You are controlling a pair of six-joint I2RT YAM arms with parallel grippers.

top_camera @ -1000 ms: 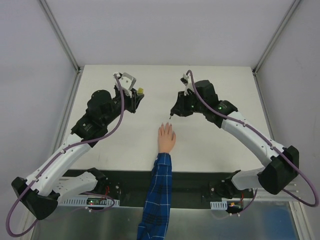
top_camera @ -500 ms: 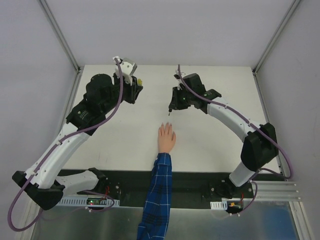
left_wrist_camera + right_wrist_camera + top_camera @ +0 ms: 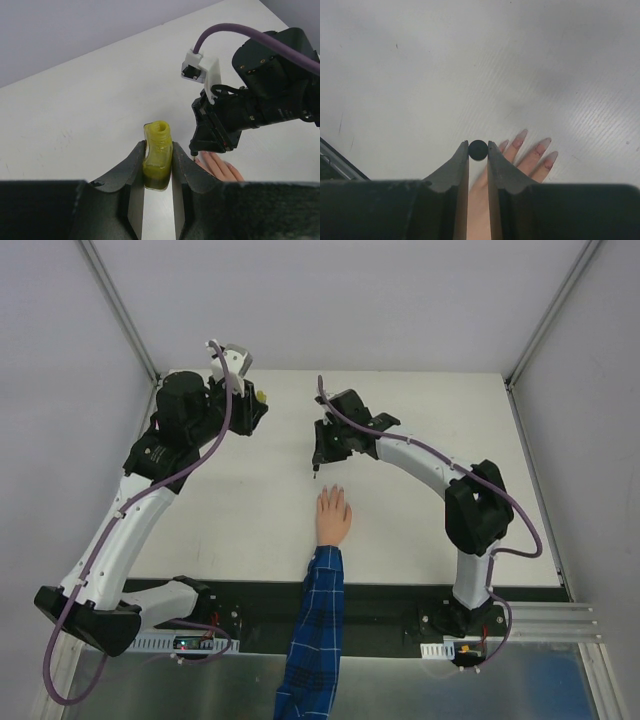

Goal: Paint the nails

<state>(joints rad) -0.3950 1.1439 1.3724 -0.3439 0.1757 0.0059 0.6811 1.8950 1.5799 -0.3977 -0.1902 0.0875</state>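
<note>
The nails [image 3: 521,135] are tiny, hard, glossy-looking plates at the tips of the mannequin hand [image 3: 333,517]. I judge them stiff but easy to smear, so I would not grasp them at all, only stroke them lightly with the brush. They lie flat on the worktop [image 3: 250,500], just beyond and to the right of the right gripper [image 3: 478,147] in its own wrist view, with the fingers pointing away from the arm bases. The right gripper is closed on the brush cap [image 3: 478,149], a small round black knob pinched between both fingers. The stem hangs below it, clear of the nails. The cap looks light and smooth and could twist in the pinch if I press. The hand itself seems light, and nothing I can see pins it, so a sideways push might slide it. The blue plaid sleeve [image 3: 315,620] trails back towards the near edge. Off to the left of the right gripper, the left gripper [image 3: 157,147] clamps the polish bottle [image 3: 158,160] by its body. The bottle is uncapped and upright, holds yellowish liquid, and is likely to spill if tilted. The worktop is white, matt and faintly ribbed, with a few scuffs. Pale walls and metal posts close in on three sides, and the two arms sit near each other.
</note>
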